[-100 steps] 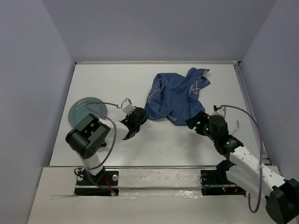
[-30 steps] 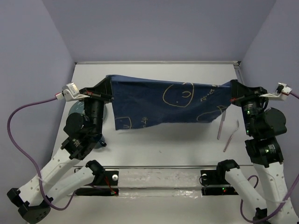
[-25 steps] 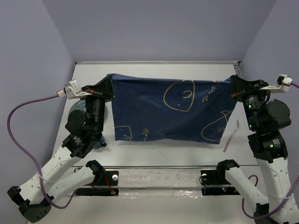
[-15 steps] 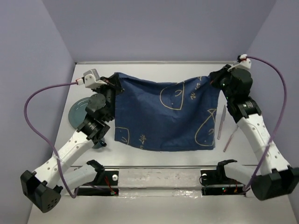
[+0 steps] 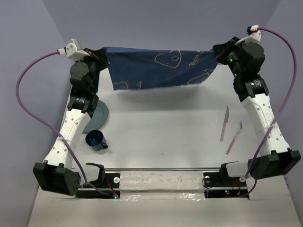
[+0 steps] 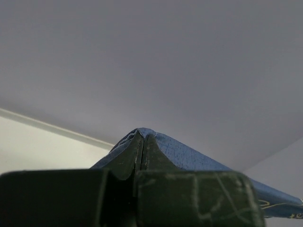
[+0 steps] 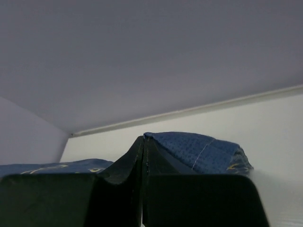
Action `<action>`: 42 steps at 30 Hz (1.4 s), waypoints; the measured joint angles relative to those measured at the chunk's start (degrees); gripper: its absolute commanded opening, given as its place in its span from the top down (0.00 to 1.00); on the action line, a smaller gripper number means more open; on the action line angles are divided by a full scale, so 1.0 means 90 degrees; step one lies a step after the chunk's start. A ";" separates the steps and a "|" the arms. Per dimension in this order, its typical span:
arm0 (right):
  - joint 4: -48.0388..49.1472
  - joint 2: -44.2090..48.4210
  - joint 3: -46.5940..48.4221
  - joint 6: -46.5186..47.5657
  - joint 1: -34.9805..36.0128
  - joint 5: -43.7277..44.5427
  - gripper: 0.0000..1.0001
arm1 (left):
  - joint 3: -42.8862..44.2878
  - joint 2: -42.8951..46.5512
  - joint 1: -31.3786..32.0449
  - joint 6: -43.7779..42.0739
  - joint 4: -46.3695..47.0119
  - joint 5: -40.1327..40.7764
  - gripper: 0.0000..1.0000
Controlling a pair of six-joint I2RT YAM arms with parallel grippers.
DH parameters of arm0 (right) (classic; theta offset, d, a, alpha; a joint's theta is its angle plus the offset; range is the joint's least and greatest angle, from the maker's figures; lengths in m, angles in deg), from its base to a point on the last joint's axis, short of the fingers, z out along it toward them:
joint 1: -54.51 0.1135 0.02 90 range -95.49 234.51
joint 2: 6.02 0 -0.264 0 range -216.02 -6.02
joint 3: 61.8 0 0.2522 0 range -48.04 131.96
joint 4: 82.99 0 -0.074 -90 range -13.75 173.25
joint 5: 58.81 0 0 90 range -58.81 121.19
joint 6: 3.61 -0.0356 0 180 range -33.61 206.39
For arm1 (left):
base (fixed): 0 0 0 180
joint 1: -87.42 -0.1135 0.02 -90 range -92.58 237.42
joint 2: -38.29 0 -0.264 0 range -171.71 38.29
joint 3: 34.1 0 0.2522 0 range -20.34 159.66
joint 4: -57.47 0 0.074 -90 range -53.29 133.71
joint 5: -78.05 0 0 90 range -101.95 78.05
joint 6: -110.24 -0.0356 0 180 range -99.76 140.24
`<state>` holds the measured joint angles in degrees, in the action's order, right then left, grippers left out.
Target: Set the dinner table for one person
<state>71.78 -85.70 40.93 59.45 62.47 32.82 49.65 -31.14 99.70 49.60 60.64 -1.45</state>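
1. Top external view shows your cloth (image 5: 156,66) stretched in the air between both arms at the far end of the desk (image 5: 165,123), its lower hem hanging free above the white surface
2. Your left pincer (image 5: 103,54) is clenched on the cloth's top left corner and your right pincer (image 5: 215,51) on its top right corner; both wrist views show the fingers (image 6: 124,161) pressed together with blue fabric squeezed out between them
3. Treat the cloth as light, soft and limp: it sags between the two grips and will likely fold or drift, so the corners are the right hold, pulled with even tension
4. The desk itself is rigid, flat and matte, with nothing to grasp; it lies under both arms and fills the floor of the enclosure, and the fabric probably won't slide much on it
5. On it sit a teal plate (image 5: 98,118), partly hidden behind the left arm, a blue cup (image 5: 96,140) just beside the plate, and a knife (image 5: 224,124) and fork (image 5: 235,137) side by side on the right
6. Room is tight: lavender walls (image 5: 28,71) close three sides, and the back wall (image 5: 156,23) stands just behind the cloth
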 measured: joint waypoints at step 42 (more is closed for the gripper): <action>0.1683 0.2637 -0.7745 -0.1630 -0.0061 -0.0993 0.63 | -0.7252 0.3509 -0.0214 0.1457 0.1547 -0.1144 0.70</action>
<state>86.93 -61.96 -28.77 44.78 61.93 23.88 -15.61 0.44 97.77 62.72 74.56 -11.74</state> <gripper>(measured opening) 0.167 0.174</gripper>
